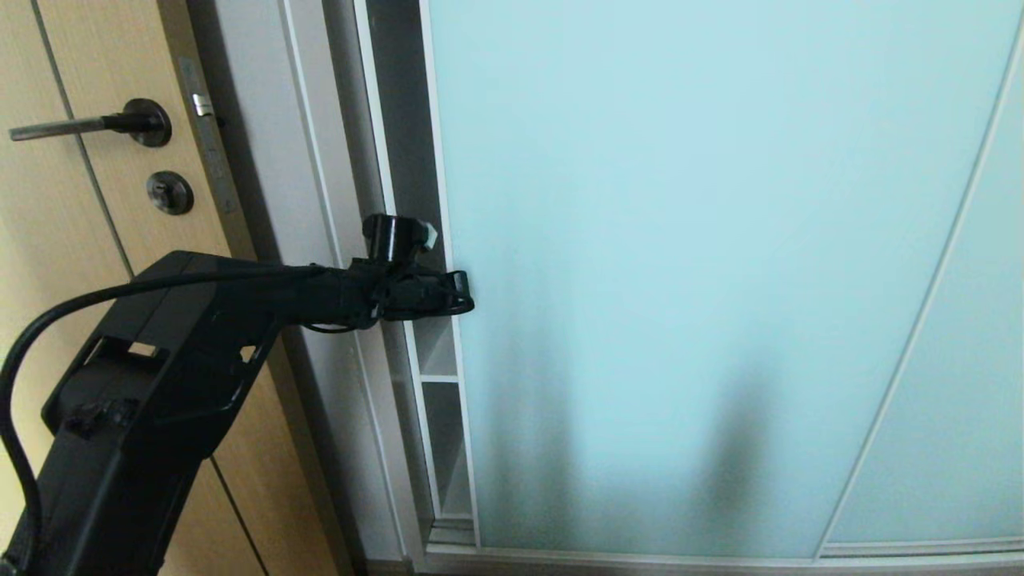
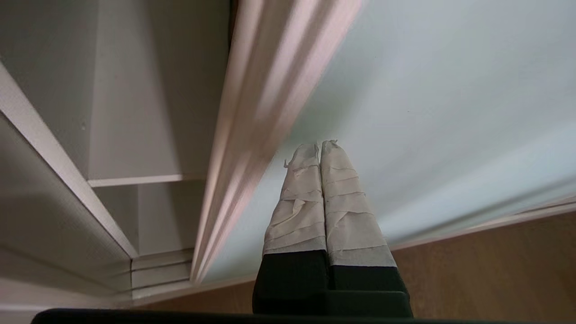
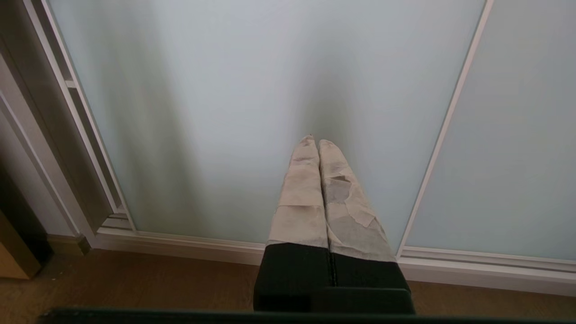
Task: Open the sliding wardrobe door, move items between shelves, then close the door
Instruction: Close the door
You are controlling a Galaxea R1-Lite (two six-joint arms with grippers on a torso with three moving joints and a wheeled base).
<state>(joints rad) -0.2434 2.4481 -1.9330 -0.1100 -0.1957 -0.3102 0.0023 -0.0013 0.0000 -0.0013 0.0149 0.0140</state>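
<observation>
The door [image 1: 704,264] is a tall frosted pale aqua glass panel in a slim silver-white frame; it stands slid slightly open, with a narrow gap at its left edge; in the gap, white shelves [image 1: 438,378] show, flat boards between matching white walls.

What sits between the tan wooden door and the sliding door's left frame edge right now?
In the head view: a grey-white wardrobe side post, then a narrow open gap showing white shelves. The left gripper, jaws shut, sits at the sliding wardrobe door edge.
</observation>
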